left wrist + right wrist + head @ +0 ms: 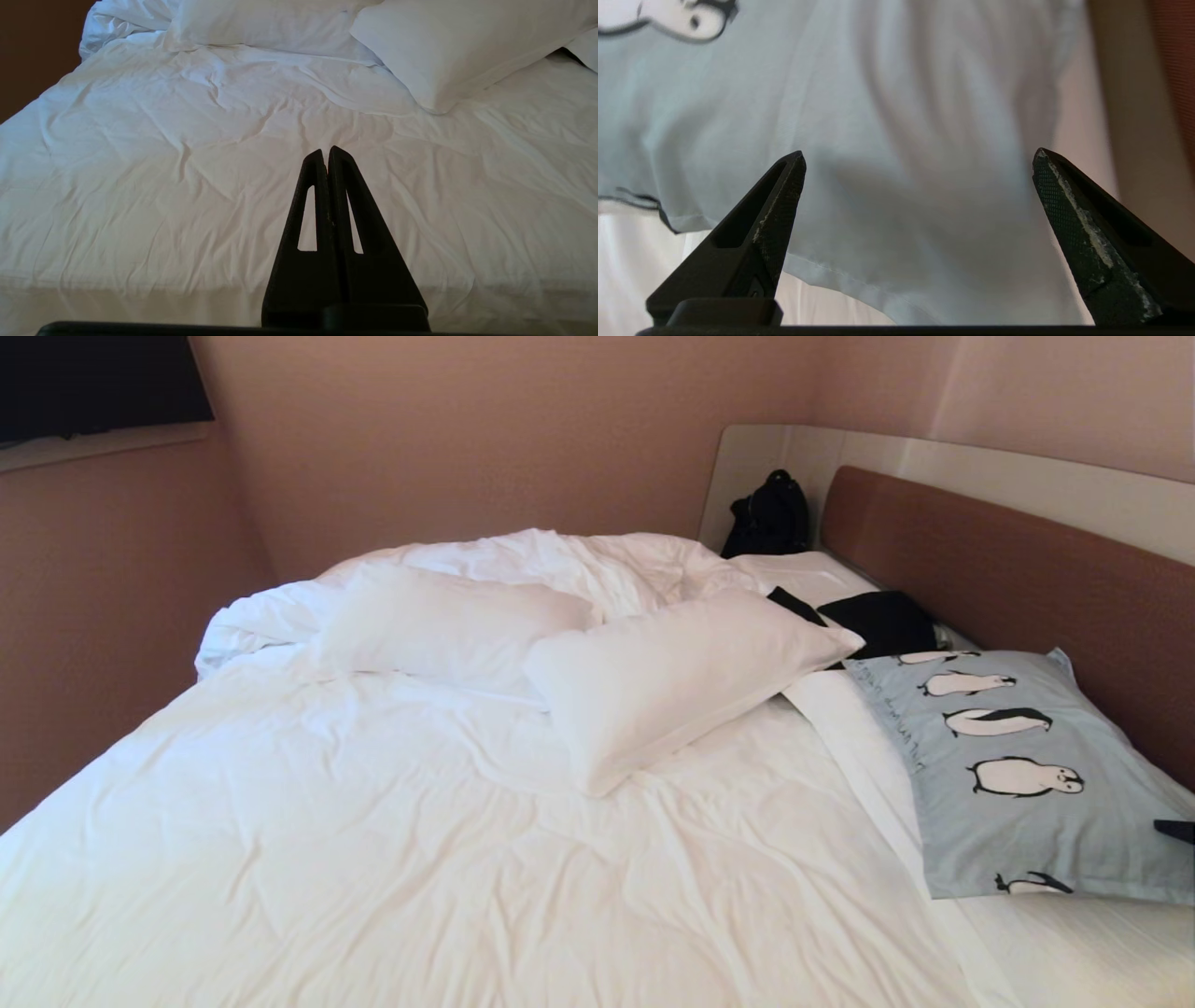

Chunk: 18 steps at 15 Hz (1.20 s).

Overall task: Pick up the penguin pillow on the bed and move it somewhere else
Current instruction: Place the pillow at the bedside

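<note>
Right up against the right wrist camera, the right gripper [919, 158] has its fingers [784, 205] spread wide and released, with nothing between them; the pale blue cloth of the penguin pillow [887, 140] fills the space just ahead of them. Whether the tips touch the fabric I cannot tell. From the head view, only a dark sliver at the far right edge shows of this gripper, at the pillow's side. The pillow lies flat on the bed [373, 859], close to the brown headboard [1008, 569], partly beside a white pillow [672, 681]. So by my reading the approach is about done, while the grasp, the lift and the move elsewhere are all left. Over the near part of the bed, the left gripper [327, 151] is parked with its fingers clenched together on nothing.
</note>
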{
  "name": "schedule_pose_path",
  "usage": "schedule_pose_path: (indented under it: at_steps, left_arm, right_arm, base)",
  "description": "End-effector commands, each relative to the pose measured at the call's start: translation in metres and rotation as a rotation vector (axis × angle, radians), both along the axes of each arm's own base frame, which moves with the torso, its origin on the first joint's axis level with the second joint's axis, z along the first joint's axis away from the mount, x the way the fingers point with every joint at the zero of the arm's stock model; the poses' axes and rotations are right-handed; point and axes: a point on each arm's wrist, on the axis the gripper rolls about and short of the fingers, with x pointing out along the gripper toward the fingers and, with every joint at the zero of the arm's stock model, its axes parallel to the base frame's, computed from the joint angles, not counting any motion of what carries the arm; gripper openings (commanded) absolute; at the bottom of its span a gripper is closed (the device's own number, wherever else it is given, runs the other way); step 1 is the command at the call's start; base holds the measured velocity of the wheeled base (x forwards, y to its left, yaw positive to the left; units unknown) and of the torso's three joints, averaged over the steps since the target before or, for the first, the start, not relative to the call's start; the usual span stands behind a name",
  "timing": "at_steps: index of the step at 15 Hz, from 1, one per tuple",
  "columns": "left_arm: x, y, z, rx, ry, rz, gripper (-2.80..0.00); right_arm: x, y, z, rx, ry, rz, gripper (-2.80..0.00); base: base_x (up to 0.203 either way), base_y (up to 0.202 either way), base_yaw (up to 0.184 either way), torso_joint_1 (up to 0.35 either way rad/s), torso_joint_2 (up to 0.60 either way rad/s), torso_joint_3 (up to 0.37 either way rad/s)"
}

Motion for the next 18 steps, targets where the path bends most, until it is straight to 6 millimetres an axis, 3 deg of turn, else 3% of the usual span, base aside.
schedule_pose_path:
  at_steps: [1,5,6,13,18]
  left_arm:
    - [0.000,0.000,0.000,0.000,-0.001,0.001,-2.80]
    - [0.000,0.000,0.000,0.001,-0.001,0.001,-2.80]
    - [0.000,0.000,0.000,0.001,-0.001,0.001,-2.80]
    - [0.000,0.000,0.000,0.000,-0.001,0.001,-2.80]
    - [0.000,0.000,0.000,0.001,-0.001,0.001,-2.80]
  right_arm:
    - [0.004,-0.002,-0.017,0.012,0.006,0.049,0.00]
    - [0.012,-0.006,-0.038,0.049,0.028,0.062,0.00]
    - [0.014,-0.009,-0.042,0.057,0.032,0.063,-2.80]
    - [0.020,-0.016,-0.045,0.099,0.028,0.041,-2.80]
    - [0.030,-0.032,-0.011,0.198,-0.054,-0.076,-2.80]
  base:
    - [0.000,0.000,0.000,0.000,0.00,0.000]
    - [0.000,0.000,0.000,0.000,0.00,0.000]
    - [0.000,0.000,0.000,0.000,0.00,0.000]
    - [0.000,0.000,0.000,0.000,0.00,0.000]
    - [0.000,0.000,0.000,0.000,0.00,0.000]
